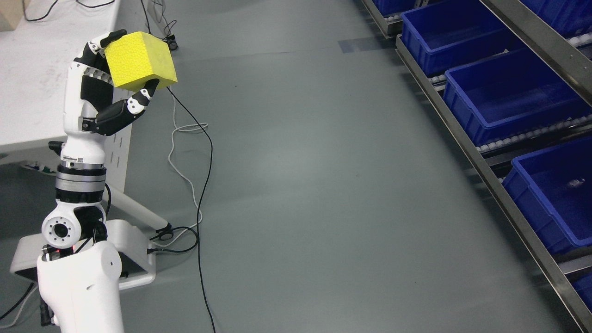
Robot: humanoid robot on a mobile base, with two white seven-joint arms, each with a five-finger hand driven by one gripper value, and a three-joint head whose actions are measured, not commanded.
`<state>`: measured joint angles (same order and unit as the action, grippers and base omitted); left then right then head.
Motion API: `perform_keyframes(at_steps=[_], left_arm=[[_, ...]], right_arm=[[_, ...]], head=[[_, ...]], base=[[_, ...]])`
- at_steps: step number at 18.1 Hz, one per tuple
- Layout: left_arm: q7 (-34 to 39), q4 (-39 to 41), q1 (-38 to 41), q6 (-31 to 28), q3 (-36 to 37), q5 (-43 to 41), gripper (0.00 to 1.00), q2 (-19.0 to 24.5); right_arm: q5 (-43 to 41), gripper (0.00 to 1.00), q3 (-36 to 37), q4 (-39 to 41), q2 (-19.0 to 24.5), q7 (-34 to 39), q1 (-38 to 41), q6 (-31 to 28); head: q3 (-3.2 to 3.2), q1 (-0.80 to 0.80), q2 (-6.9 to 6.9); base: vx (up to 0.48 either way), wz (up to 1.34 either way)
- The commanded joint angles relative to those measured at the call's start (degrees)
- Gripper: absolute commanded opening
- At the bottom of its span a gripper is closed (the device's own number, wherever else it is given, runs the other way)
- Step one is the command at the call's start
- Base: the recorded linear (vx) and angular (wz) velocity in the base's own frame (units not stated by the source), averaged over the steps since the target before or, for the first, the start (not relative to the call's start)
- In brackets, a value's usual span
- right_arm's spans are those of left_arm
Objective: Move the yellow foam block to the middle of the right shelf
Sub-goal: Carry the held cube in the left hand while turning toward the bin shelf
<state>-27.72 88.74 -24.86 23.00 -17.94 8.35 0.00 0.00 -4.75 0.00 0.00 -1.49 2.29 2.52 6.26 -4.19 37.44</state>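
Observation:
A yellow foam block (141,60) is held up in the air at the upper left, beside the edge of a white table (32,78). My left hand (121,74) is shut on it, with fingers over its top left corner and the thumb under its lower edge. The left arm rises from the lower left corner. The right shelf (490,175) runs down the right edge, far from the block, carrying blue bins (508,99). My right arm does not show.
Black and white cables (203,152) trail across the grey floor below the block. A white table foot (134,249) stands at the lower left. Wide open floor lies between the table and the shelf.

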Motion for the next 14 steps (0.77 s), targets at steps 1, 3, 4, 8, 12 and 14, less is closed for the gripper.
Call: perform_keyframes(at_steps=[1, 3, 4, 8, 12, 14], left_arm=[[0.0, 0.0, 0.1, 0.2, 0.3, 0.0, 0.04, 1.0], [0.0, 0.0, 0.1, 0.2, 0.3, 0.0, 0.04, 1.0], [0.0, 0.0, 0.1, 0.2, 0.3, 0.0, 0.04, 1.0], [0.0, -0.1, 0.1, 0.2, 0.4, 0.1, 0.04, 1.0], [0.0, -0.1, 0.0, 0.2, 0.7, 0.1, 0.04, 1.0], [-0.1, -0.1, 0.1, 0.2, 0.8, 0.1, 0.04, 1.0]], right_arm=[[0.4, 1.0, 0.0, 1.0, -1.0, 0.1, 0.0, 0.0], [0.4, 1.0, 0.0, 1.0, -1.0, 0.1, 0.0, 0.0], [0.4, 1.0, -0.1, 1.0, -1.0, 0.0, 0.0, 0.0], [0.4, 1.0, 0.0, 1.0, -1.0, 0.0, 0.0, -0.1], [0.4, 1.0, 0.0, 1.0, -1.0, 0.1, 0.0, 0.0], [0.4, 1.0, 0.0, 1.0, -1.0, 0.0, 0.0, 0.0]], head=[[0.0, 0.0, 0.0], [0.0, 0.0, 0.0], [0.0, 0.0, 0.0], [0.0, 0.0, 0.0], [0.0, 0.0, 0.0], [0.0, 0.0, 0.0]], base=[[0.304, -0.29], [0.326, -0.3], [0.358, -0.29], [0.375, -0.28], [0.411, -0.16], [0.398, -0.08]])
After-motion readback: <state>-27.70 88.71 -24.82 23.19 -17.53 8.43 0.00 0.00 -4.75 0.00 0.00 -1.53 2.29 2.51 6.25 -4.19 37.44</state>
